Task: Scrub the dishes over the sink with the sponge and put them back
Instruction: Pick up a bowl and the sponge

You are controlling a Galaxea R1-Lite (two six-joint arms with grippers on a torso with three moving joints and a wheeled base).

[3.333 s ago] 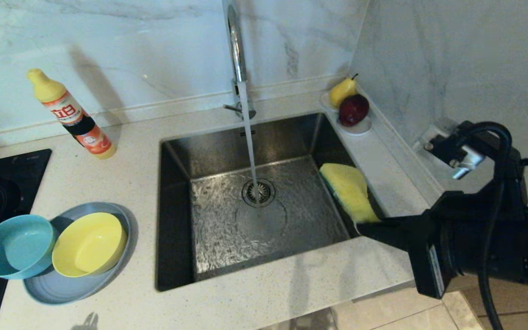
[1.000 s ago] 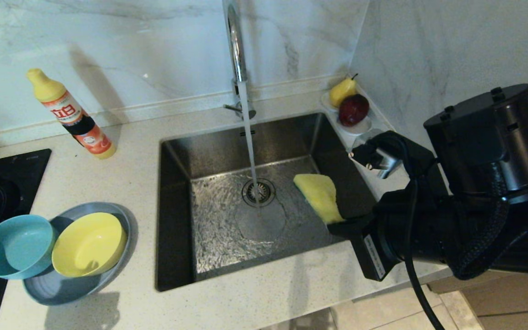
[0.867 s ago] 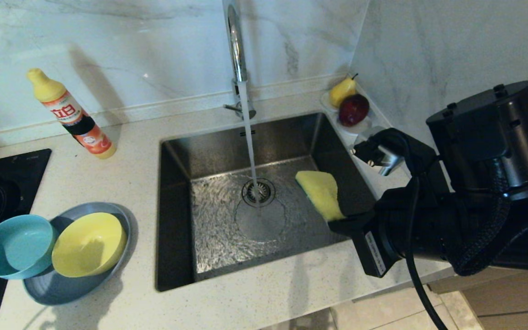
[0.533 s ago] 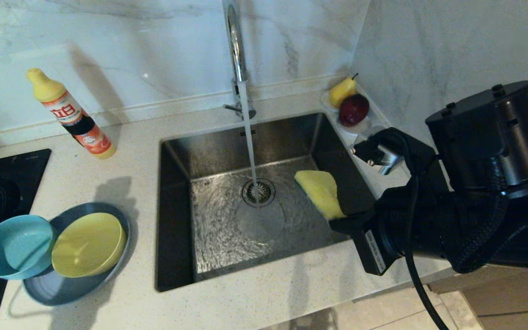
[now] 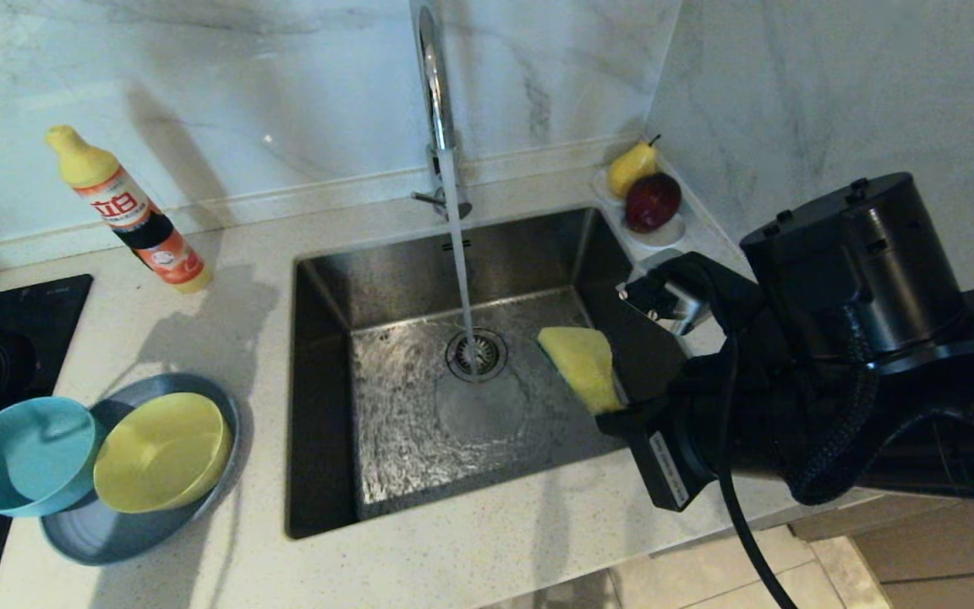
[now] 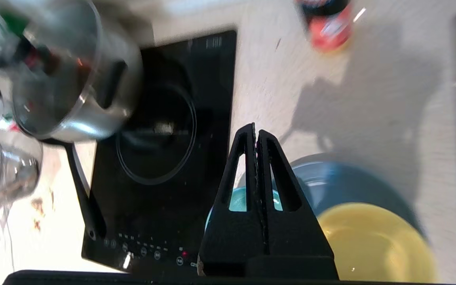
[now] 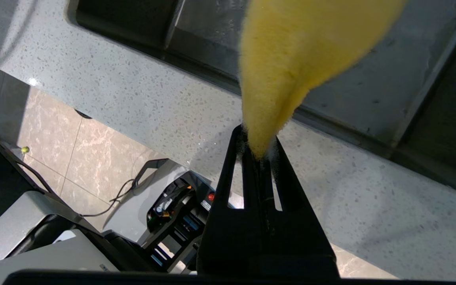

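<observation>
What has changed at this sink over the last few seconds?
The right gripper, pinching the sponge, has carried it from the sink's right wall out over the basin toward the running water. The left arm has come in at the head view's left edge, its shut left gripper above the dishes. Dishes, bottle and fruit stayed put.

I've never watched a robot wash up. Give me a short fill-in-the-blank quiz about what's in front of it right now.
1. The right hand pinches a yellow ____ above the sink.
2. Water from the tap lands on the round ____ in the basin's floor.
3. The yellow bowl sits on the grey-blue ____.
4. The left hand, over the teal bowl, holds ____.

Missing words: sponge; drain; plate; nothing
</observation>
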